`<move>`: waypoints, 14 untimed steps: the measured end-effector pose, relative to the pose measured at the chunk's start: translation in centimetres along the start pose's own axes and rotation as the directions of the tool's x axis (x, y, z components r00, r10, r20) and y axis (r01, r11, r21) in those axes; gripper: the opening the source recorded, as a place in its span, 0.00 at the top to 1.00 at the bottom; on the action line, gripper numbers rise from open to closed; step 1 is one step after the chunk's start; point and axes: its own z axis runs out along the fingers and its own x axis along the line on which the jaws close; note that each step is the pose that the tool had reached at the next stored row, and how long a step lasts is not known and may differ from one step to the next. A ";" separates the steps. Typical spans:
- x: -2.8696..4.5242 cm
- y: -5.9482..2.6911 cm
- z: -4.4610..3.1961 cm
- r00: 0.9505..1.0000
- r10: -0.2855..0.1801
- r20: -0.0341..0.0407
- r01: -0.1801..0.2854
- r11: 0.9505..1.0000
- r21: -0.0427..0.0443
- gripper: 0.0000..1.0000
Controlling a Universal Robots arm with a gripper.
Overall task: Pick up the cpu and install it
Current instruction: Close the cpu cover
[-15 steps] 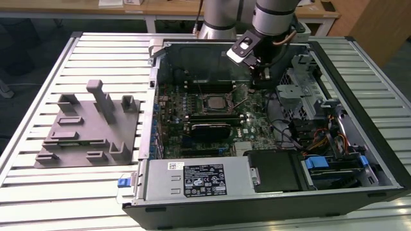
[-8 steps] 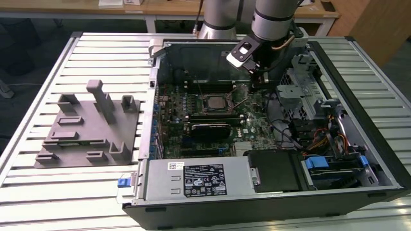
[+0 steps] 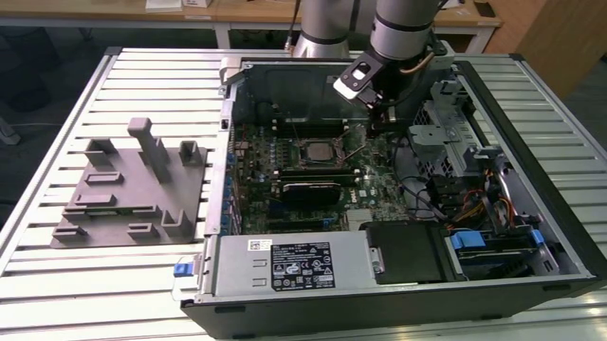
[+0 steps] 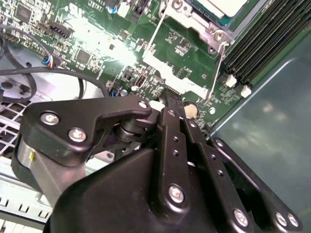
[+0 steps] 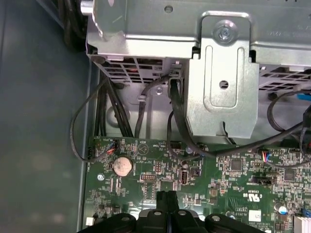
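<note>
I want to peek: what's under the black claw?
The green circuit board lies under the black claw, with a round silver battery nearby. The claw covers the spot beneath its tips.

Slatted metal table [image 3: 57,106] spreads across the foreground, evenly lit, soft glare on the ribs. Behind it, pale wooden desks [image 3: 237,11] line the back. Dark floor [image 3: 67,42] at the exterior view's left, wood panel [image 3: 559,42] at its right.

Cpu [image 3: 319,151]: small flat square, lying level inside the metal socket [image 3: 301,158], square to its frame. In the second wrist view, cpu [image 4: 217,6] top is pale silver with a thin greenish rim.
</note>
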 end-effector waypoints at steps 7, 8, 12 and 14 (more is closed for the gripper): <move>0.09 -1.32 -0.06 1.000 0.001 0.000 -0.001 1.000 -0.001 0.89; 0.10 -1.57 -0.07 1.000 0.001 0.000 -0.001 1.000 -0.001 0.89; 0.18 -2.56 -0.11 1.000 0.003 -0.001 -0.003 1.000 -0.004 0.89; 0.22 -3.10 -0.13 1.000 0.004 -0.001 -0.004 1.000 -0.005 0.89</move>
